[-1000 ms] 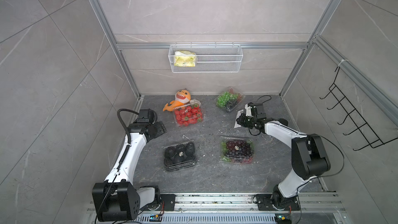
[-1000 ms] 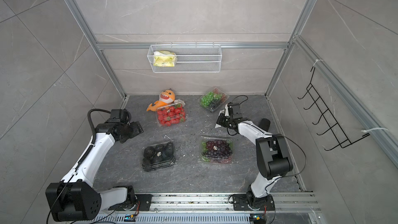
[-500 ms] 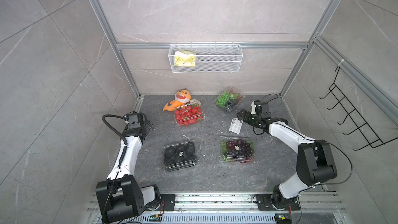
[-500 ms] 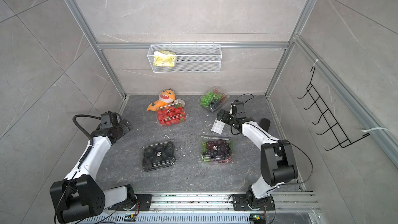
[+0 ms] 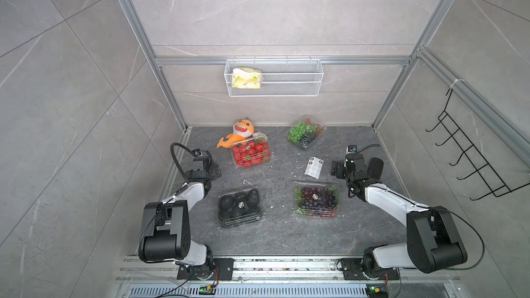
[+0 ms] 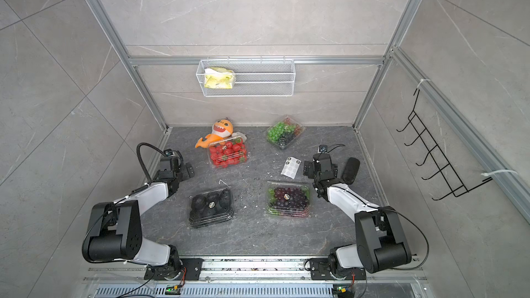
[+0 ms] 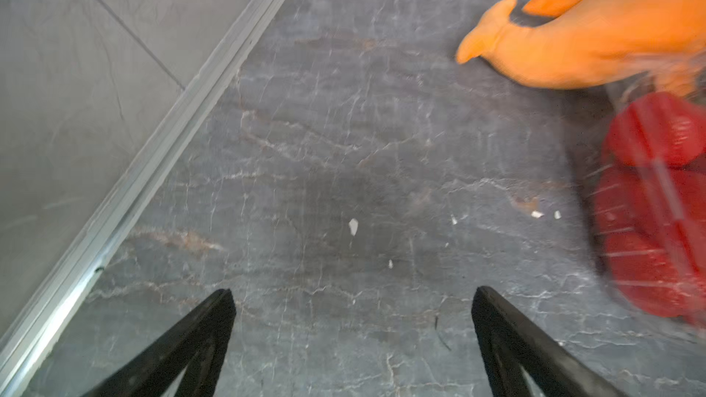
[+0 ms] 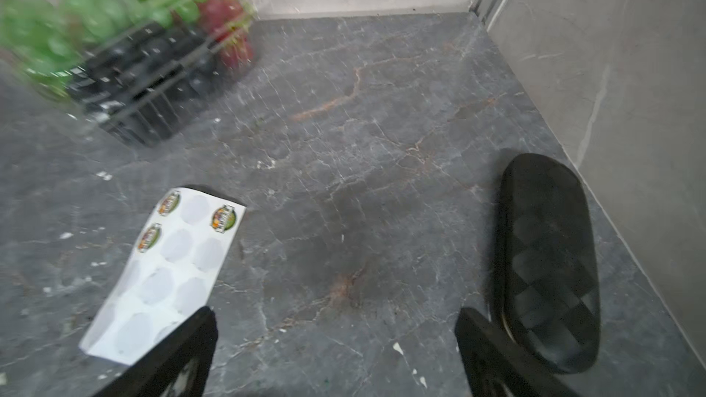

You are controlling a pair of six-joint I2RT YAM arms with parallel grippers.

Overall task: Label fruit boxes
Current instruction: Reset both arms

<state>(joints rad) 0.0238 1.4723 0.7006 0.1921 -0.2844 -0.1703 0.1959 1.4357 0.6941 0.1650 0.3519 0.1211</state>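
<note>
Now I see left hand and right hand both spread above the surface, sticker sheet beside the right.

Before me lies a dark grey, veined stone tabletop. The strawberry box sits at my back left, with an orange plush toy right against its far side. The green grape box stands further back. The dark fruit box and the purple grape box are nearer me. A white sticker sheet lies flat between the two grape boxes. A black oval case lies near the right wall, and small white flecks are scattered about.
</note>
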